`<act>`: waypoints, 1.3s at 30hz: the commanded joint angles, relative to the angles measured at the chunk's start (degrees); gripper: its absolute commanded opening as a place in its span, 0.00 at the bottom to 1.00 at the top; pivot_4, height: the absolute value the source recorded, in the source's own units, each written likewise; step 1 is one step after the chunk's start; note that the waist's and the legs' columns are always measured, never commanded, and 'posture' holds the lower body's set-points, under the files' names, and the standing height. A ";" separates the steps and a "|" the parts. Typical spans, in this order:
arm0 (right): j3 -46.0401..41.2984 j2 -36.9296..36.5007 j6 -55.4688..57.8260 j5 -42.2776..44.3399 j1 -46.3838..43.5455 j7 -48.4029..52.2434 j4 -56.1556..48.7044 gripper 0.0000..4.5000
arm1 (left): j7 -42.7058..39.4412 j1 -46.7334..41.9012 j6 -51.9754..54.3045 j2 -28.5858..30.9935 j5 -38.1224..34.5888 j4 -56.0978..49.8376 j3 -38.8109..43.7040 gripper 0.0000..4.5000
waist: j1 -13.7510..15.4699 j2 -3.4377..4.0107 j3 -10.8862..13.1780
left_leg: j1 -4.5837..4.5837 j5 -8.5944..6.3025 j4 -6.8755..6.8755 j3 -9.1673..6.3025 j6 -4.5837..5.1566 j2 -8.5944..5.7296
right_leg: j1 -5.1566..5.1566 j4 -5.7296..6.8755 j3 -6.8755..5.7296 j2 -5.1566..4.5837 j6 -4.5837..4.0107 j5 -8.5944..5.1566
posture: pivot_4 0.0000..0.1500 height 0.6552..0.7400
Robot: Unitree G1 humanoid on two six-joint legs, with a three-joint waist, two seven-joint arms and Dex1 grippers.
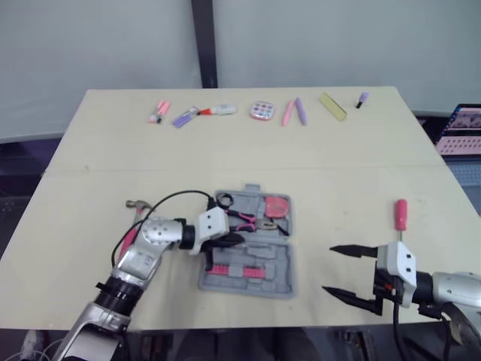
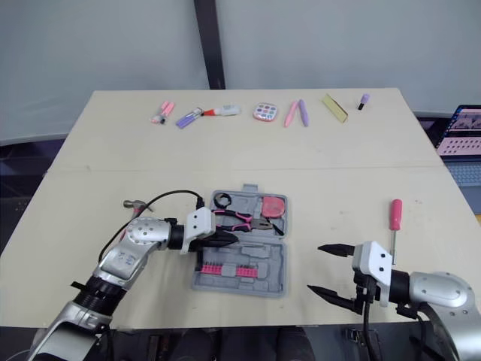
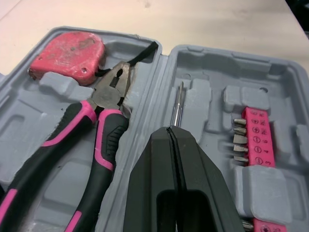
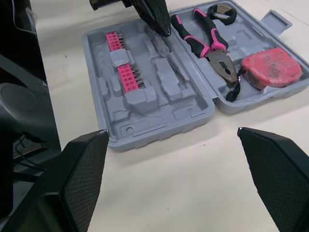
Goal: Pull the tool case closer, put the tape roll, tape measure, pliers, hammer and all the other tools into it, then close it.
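The grey tool case (image 1: 279, 271) lies open in the middle of the table. Its far half holds pink-handled pliers (image 1: 252, 219), a red tape measure (image 1: 276, 205) and a black tape roll (image 1: 224, 200). The near half has pink bit strips (image 1: 237, 271). My left gripper (image 1: 237, 241) hovers over the case's hinge line, shut and empty, with a small screwdriver lying in the case below the fingertips. The hammer (image 1: 137, 204) lies on the table left of the case, behind my left arm. My right gripper (image 1: 349, 272) stands open to the right of the case, just in front of a pink screwdriver (image 1: 401, 213).
Along the table's far edge lies a row of small items: markers (image 1: 188, 115), a pink round palette (image 1: 262, 111) and a yellow ruler (image 1: 333, 106). A laptop (image 1: 460, 129) stands off the table's right side. The front edge is close to both grippers.
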 commanded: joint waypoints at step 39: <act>-3.32 -0.08 1.09 1.25 1.20 -0.51 -3.36 1.00 | 3.63 0.97 5.49 1.48 10.30 1.76 -7.91 0.00 | 0.05 0.14 -0.15 | 0.10 0.00 -0.01 0.00 0.01 0.00 | 0.08 -0.03 0.00 0.00 0.00 0.00 | 1.00 1.00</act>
